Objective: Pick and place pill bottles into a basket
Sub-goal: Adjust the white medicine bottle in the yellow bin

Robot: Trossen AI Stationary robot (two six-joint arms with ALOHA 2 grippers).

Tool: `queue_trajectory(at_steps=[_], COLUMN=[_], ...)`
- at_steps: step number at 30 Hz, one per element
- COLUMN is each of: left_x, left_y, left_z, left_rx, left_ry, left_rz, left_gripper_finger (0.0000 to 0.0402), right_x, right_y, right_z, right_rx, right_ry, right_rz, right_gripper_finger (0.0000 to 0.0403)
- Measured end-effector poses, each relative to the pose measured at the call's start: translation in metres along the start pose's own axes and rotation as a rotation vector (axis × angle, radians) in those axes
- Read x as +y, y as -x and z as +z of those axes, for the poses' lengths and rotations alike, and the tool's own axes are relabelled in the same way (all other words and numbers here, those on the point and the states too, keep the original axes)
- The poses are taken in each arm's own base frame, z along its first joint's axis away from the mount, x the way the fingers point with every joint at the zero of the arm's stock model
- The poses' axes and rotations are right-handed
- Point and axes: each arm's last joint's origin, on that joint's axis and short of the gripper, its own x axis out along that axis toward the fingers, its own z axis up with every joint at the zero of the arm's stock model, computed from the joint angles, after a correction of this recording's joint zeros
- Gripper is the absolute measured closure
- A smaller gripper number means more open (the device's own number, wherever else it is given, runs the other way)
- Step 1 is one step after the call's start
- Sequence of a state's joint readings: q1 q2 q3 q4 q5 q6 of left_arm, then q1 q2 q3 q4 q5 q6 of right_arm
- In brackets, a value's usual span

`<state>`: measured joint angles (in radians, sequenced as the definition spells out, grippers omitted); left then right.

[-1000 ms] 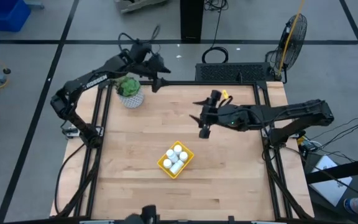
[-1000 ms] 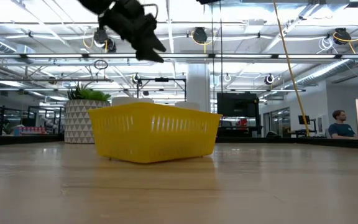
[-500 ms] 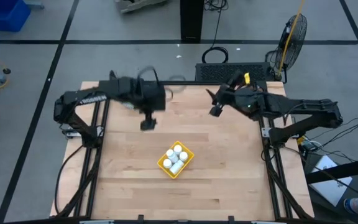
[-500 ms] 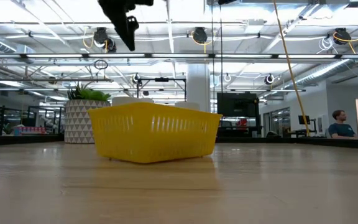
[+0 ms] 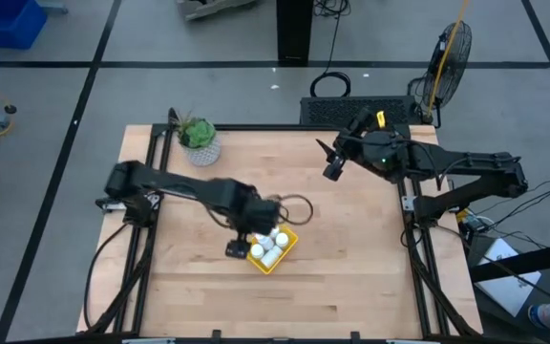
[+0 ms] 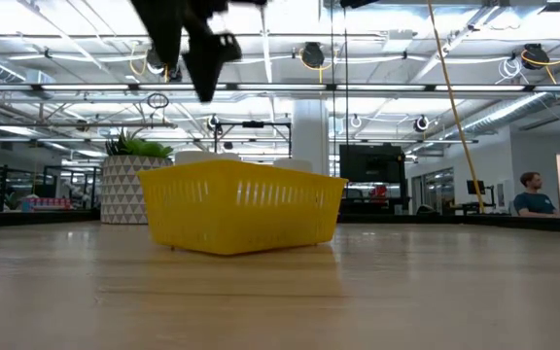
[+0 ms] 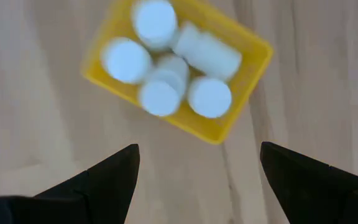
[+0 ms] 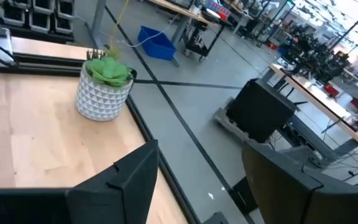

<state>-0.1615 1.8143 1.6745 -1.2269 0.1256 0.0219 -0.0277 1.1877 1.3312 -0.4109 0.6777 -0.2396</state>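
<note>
The yellow basket (image 5: 285, 250) sits on the wooden table near its middle and also shows in the low view (image 6: 241, 206). Several white pill bottles (image 7: 160, 96) are inside it, most standing on their bases and one lying on its side (image 7: 207, 53). My left gripper (image 5: 239, 248) hovers open and empty above the basket's left side, high over it in the low view (image 6: 197, 53). The basket lies beyond its fingertips in the left wrist view (image 7: 197, 180). My right gripper (image 5: 330, 170) is open and empty at the far right, raised above the table.
A white speckled plant pot (image 5: 200, 148) with a green plant stands at the table's far left corner and also shows in the right wrist view (image 8: 103, 93). A black frame (image 5: 401, 205) runs along the table's sides. Bare wood lies around the basket.
My left gripper has swung from the far left corner by the plant pot toward the near edge and now hangs over the basket. My right gripper first drew back toward the far right and turned, then kept still. The basket and bottles have stayed put.
</note>
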Motion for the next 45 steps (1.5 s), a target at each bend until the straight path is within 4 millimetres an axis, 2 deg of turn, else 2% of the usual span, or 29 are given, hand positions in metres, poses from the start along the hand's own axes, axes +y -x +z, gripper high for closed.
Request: queue_trajectory(at_steps=[2, 5, 8, 13, 16, 21, 26, 34, 45], left_x=[-0.002, -0.005, -0.007, -0.011, -0.011, -0.006, -0.006, -0.005, -0.008], left_y=[-0.020, -0.038, -0.043, -0.043, -0.042, -0.041, -0.044, -0.073, -0.085], left_z=[0.006, 0.014, 0.023, 0.034, 0.041, 0.046, 0.060, 0.053, 0.046], left_rx=[0.052, 0.053, -0.010, -0.121, -0.183, -0.236, -0.351, -0.184, -0.077], left_ry=[-0.005, -0.016, -0.040, 0.003, 0.140, 0.441, 0.592, 0.731, 0.728], left_rz=[-0.039, -0.141, -0.198, -0.189, -0.183, -0.072, -0.131, -0.080, -0.059], left_gripper_finger=[0.0062, 0.0062, 0.0062, 0.0062, 0.0062, 0.0062, 0.0062, 0.0062, 0.0062], right_x=[0.000, 0.000, 0.001, 0.002, 0.002, 0.003, 0.003, 0.003, 0.003], right_y=[0.000, 0.000, 0.000, 0.000, 0.001, 0.001, 0.001, 0.001, 0.001], right_z=[0.000, -0.001, -0.003, -0.007, -0.009, -0.010, -0.010, -0.011, -0.010], right_rx=[0.001, 0.007, 0.022, 0.058, 0.077, 0.086, 0.087, 0.092, 0.087], right_ry=[-0.002, -0.012, -0.019, -0.022, -0.024, -0.021, -0.018, 0.008, 0.020], right_rz=[0.001, 0.002, 0.008, 0.016, 0.019, 0.023, 0.023, 0.025, 0.025], right_gripper_finger=[0.0179, 0.0179, 0.0179, 0.0179, 0.0179, 0.0179, 0.0179, 0.0179, 0.0179])
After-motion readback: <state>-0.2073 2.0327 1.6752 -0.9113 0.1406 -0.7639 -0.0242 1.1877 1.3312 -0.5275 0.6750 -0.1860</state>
